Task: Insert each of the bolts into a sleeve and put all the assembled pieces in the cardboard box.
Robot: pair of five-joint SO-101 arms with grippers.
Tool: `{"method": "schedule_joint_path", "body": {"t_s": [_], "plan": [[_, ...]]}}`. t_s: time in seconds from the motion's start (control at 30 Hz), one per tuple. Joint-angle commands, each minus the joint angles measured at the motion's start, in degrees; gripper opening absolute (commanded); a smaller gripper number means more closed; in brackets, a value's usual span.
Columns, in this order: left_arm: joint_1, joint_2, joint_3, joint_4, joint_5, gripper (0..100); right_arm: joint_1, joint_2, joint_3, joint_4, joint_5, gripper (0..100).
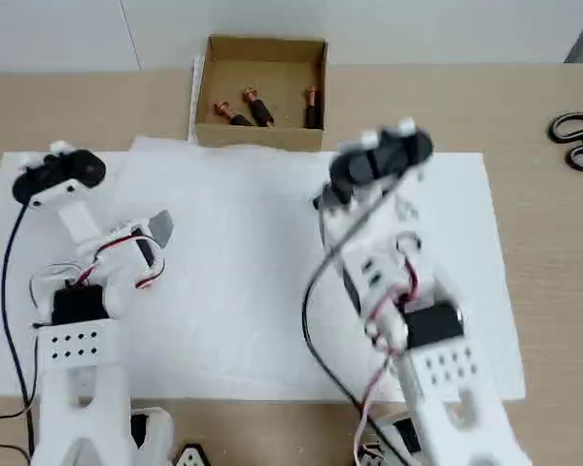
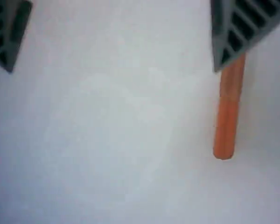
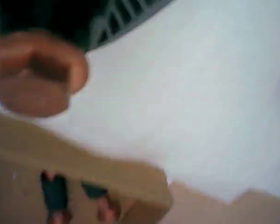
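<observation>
An orange bolt [image 2: 228, 112], a smooth plain rod, lies flat on the white sheet [image 1: 243, 291]. Its long axis runs straight out from under one fingertip of the left gripper [image 2: 113, 70], whose fingers are spread wide, grasping nothing. The right gripper [image 3: 67, 28] is by the cardboard box [image 1: 262, 137], clamped on a blurred copper-brown piece [image 3: 37, 72] seen end-on. From above, three finished pieces [image 1: 253, 109] lie inside the box, only the right one roughly upright in the frame

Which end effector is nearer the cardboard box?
Right. The right end effector, holding a copper piece, hovers just before the front wall of the cardboard box; the left end effector is far back over the white sheet.
</observation>
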Motion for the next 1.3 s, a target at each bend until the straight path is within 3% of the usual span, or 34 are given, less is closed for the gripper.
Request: {"method": "schedule_joint_path", "body": {"t_s": [0.0, 0.43, 0.77, 1.03, 1.27], "plan": [[-0.3, -0.8, 0.2, -1.8, -0.4, 25, 0.5, 13.8, -16.1, -6.3, 0.0, 1.3], [-0.7, -0.8, 0.3, -1.8, -0.5, 25, 1.5, 62.0, -48.3, -35.6, -0.1, 1.4], [-0.7, -0.8, 0.3, -1.8, -0.6, 25, 3.3, 92.2, -76.9, -35.9, -0.1, 1.9], [-0.7, -0.8, 0.3, -1.9, -0.6, 25, 3.3, 100.2, -82.5, -35.9, -0.1, 2.0], [-0.7, -0.8, 0.3, -1.9, -0.6, 25, 3.1, 100.2, -82.5, -33.5, -0.1, 16.9]]}}
